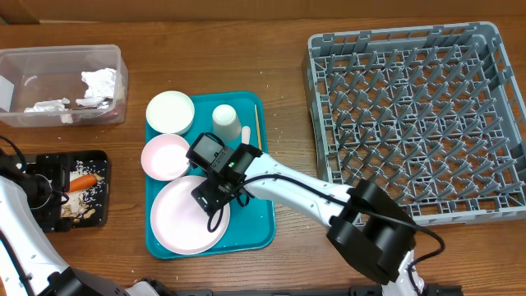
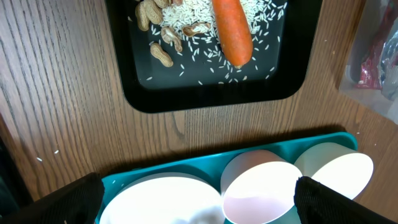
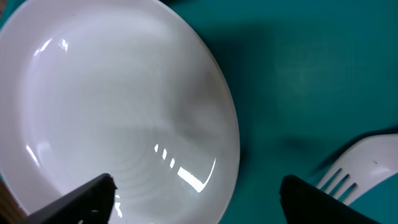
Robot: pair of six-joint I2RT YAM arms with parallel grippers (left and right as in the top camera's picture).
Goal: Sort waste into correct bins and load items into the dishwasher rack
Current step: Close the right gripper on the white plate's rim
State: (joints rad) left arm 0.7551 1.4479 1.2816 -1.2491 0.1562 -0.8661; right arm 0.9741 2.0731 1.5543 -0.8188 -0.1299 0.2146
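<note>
Though napkins (image 1: 100, 82) are binned, nothing's racked: your right gripper (image 3: 198, 190) hangs jaws apart, plate (image 3: 112, 99) rim below between them; left gripper (image 2: 199, 190) likewise spread.

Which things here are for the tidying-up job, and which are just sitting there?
For the job: plate, pink bowl, white bowl, cup, fork, stick, carrot, rice, peanuts, napkins, clear tub, black tray, grey rack.
Just lying about: teal tray, wooden table.

Right gripper (image 1: 212, 197) over plate (image 1: 177, 220) (pale pink)
</note>
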